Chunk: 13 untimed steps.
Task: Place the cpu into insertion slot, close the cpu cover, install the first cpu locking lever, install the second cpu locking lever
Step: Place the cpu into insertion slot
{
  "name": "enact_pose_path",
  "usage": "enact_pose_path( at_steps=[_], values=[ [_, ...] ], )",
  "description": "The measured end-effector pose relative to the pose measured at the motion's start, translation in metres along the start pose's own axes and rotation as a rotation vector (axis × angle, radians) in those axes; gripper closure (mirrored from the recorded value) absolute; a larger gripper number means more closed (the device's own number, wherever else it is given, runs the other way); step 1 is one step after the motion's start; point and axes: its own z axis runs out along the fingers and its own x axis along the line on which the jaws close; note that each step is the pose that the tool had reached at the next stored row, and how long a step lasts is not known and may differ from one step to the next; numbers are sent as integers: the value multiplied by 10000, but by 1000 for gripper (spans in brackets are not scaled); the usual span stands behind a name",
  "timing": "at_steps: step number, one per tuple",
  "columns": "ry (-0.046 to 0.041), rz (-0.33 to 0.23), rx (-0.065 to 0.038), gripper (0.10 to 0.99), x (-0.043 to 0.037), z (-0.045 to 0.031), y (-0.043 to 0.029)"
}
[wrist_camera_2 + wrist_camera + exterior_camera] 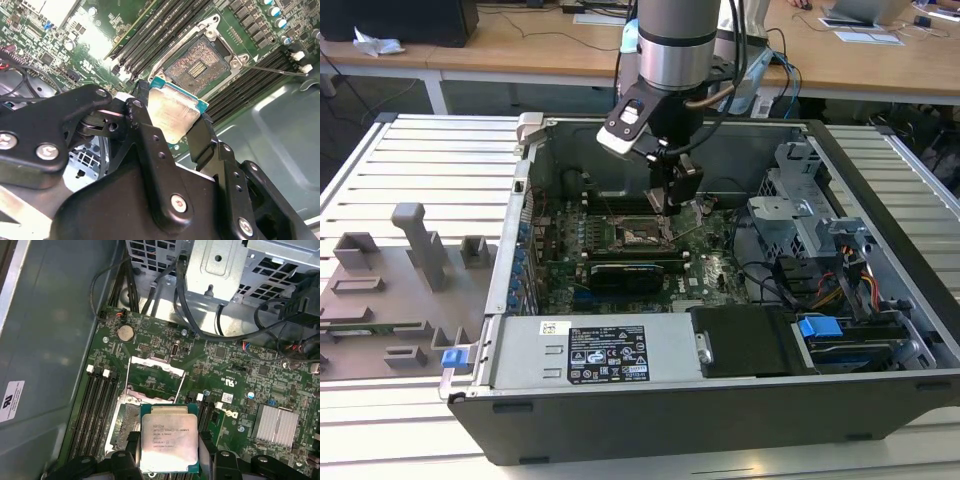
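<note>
Two black fingers (145, 131) of the gripper (172, 135) pinch the cpu (172, 112), a small flat square chip with a silvery-grey metal top, by opposite edges. It hangs over one edge of the insertion slot (197, 62), a square black-framed socket with its pale pin field bare, near the middle of the green motherboard (712, 272) inside the open grey computer case (720, 430). The cpu cover (156, 365), a thin dark-silver metal frame plate, stands swung open at the slot's edge.

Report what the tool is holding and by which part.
The tool holds the cpu, clamped by two opposite side edges, its metal top exposed, near the insertion slot.
</note>
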Motion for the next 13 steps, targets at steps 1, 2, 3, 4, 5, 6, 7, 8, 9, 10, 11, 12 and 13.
enact_pose_path(
  at_steps=[1,2,3,4,5,6,7,8,9,10,11,12,13],
  values=[
    [-6,63,0,541,0,0,0],
    [-12,112,-1,541,0,0,0],
    [-18,163,-1,541,0,1,0],
    [-24,220,-1,541,0,1,0],
    [-38,368,-2,541,0,2,0],
    [-52,506,-3,541,0,3,0],
    [-61,605,-4,541,0,3,0],
    [-74,744,-6,541,0,4,0],
    [-86,873,-7,541,0,5,0],
    [-93,946,-8,541,0,5,0],
    [-101,1018,-8,541,0,5,0],
    [-112,1142,-9,541,0,6,0],
    [-118,1196,-10,541,0,6,0]
  ],
)
